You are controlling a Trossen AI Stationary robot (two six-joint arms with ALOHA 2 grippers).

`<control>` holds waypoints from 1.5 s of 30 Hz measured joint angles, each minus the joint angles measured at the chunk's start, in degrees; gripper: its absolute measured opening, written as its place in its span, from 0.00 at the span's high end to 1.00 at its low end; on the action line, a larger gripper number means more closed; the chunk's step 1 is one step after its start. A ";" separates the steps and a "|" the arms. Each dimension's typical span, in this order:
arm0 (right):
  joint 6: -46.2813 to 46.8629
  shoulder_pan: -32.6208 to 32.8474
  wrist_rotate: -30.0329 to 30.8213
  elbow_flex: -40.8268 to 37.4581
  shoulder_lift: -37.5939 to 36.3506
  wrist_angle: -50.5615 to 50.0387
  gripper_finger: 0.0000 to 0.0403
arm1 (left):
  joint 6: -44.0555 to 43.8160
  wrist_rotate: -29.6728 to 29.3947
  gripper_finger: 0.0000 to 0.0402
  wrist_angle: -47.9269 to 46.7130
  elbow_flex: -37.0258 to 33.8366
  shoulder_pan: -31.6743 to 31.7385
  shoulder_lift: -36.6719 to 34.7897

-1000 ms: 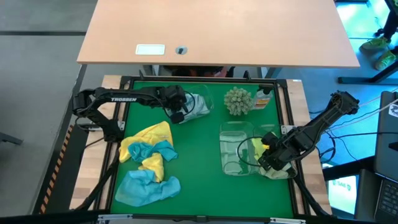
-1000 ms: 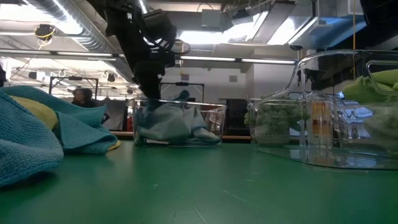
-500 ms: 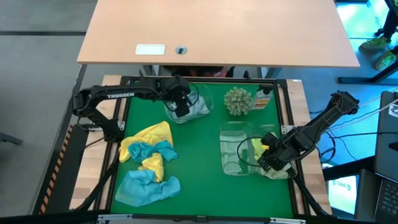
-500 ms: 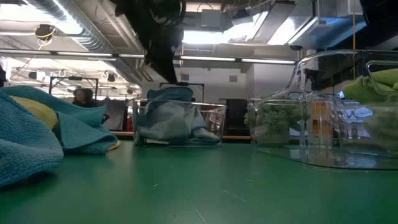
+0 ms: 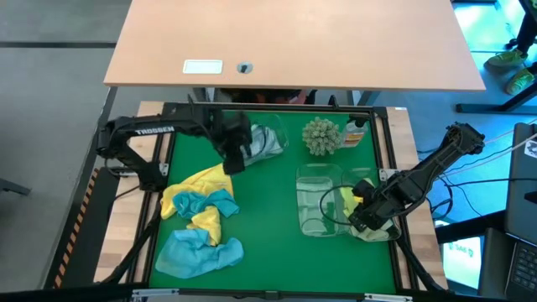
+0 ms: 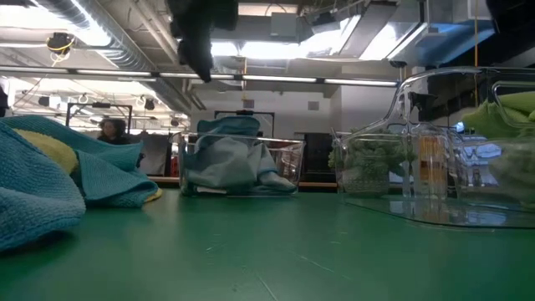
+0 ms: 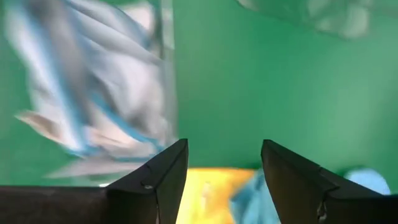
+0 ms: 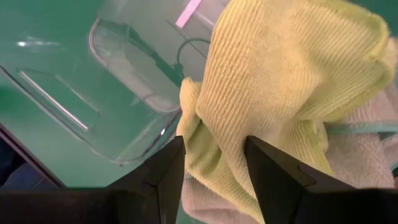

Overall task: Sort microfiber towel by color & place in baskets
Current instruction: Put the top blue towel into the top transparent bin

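A pale grey-blue microfiber towel (image 5: 267, 143) lies bunched in the far left basket (image 6: 238, 163). My left gripper (image 5: 234, 157) hangs open and empty above the table, beside that basket and above the far edge of the towel pile. The pile of yellow (image 5: 201, 184) and light blue (image 5: 197, 252) towels lies on the green mat at the left. My right gripper (image 5: 369, 214) stands open over the right basket (image 5: 379, 231). Its fingers stand on either side of a lime green towel (image 8: 280, 81) lying in it. My right gripper comes down from above with a fold of the lime green towel (image 8: 214, 143) between its fingers. I cannot tell whether the fingers touch the cloth. The towel rests on a paler cloth (image 8: 360, 155) in the basket.
An empty clear basket (image 5: 317, 201) stands between the pile and the right basket. A spiky grey-green ball (image 5: 320, 136) and a small orange-capped bottle (image 5: 357, 134) sit at the far edge. A person (image 6: 107, 130) shows far behind the table in the low view.
My left gripper has opened and let go of the pale grey-blue towel, which stays bunched in the far left basket. The gripper has risen out of the basket and drawn a little toward the table's near left, toward the pile.
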 joint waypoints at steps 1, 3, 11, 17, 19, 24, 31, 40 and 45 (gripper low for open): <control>-0.08 0.00 -0.36 0.00 0.00 0.00 0.58 | -0.74 0.05 0.52 0.09 -0.73 -1.35 0.00; -1.22 0.01 -0.88 0.00 -0.02 0.00 0.58 | -1.23 -0.08 0.53 -0.50 -2.17 -3.87 0.10; -6.15 0.01 0.94 4.17 -0.10 -0.50 0.58 | -8.35 -2.52 0.54 -0.33 -9.53 -12.41 0.11; -12.31 0.01 7.34 9.73 -0.11 -0.39 0.58 | -11.27 -4.79 0.54 0.37 -15.12 -15.84 0.09; -13.81 -0.01 9.56 11.00 -0.11 -0.30 0.58 | -12.50 -4.77 0.54 0.91 -16.79 -16.65 0.11; -17.46 0.01 13.68 12.41 -0.11 0.03 0.58 | -13.26 -5.64 0.54 2.37 -21.00 -17.73 0.11; -18.03 -0.01 14.41 12.44 -0.02 0.51 0.58 | -14.26 -5.70 0.54 7.93 -26.60 -17.65 0.07; -22.96 -0.01 21.96 12.44 0.20 4.17 0.58 | -15.99 -4.28 0.57 13.00 -31.47 -17.65 0.11; -28.28 -0.01 26.49 12.43 0.20 8.43 0.58 | -16.01 -4.18 0.72 14.30 -31.47 -17.65 0.11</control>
